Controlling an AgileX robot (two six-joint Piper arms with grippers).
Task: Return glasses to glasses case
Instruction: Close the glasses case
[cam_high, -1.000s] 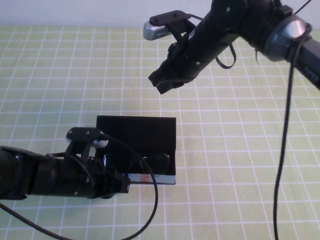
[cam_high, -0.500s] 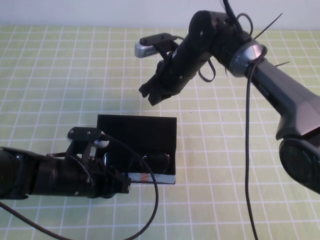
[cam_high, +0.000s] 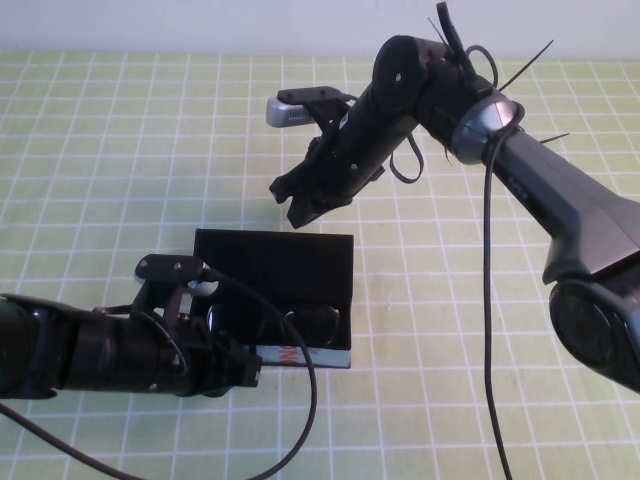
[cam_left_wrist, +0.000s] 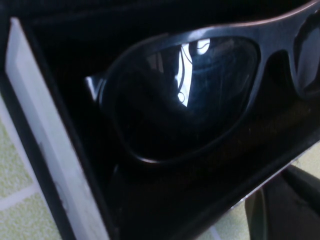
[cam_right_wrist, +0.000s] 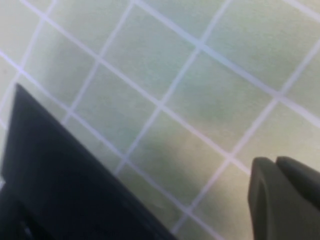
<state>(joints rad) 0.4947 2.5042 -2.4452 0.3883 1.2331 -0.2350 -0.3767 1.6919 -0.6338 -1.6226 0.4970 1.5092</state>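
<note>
The glasses (cam_left_wrist: 185, 95) already lie inside the glasses case (cam_high: 275, 290), which sits open on the green-checked worktop (cam_high: 110, 150) near the middle of the scene, its flip lid (cam_high: 272, 258) laid back toward the far side and its printed front edge facing near. In the left wrist view one dark lens fills the tray, the frame sitting below the pale rim, so what seems to be left is closing the lid.

The left gripper (cam_high: 245, 368) is low at the case's near left corner, just beside the printed edge; it is closed and holding nothing. It looks placed to steady the case.

The right gripper (cam_high: 300, 200) hangs in the air just beyond the lid's far edge, apart from it, its tips close together and holding nothing (the right wrist view shows only worktop and the lid's black corner beneath it).

To do the closing well, the right gripper should come down behind the lid's far edge and get under or against it near the middle, not at a corner, so the lid swings evenly on its hinge. The push should go up and then toward the near side in an arc, gently, while the left gripper keeps the light case from sliding. If a temple or rim rides above the tray edge, the lid would likely jam on it.
</note>
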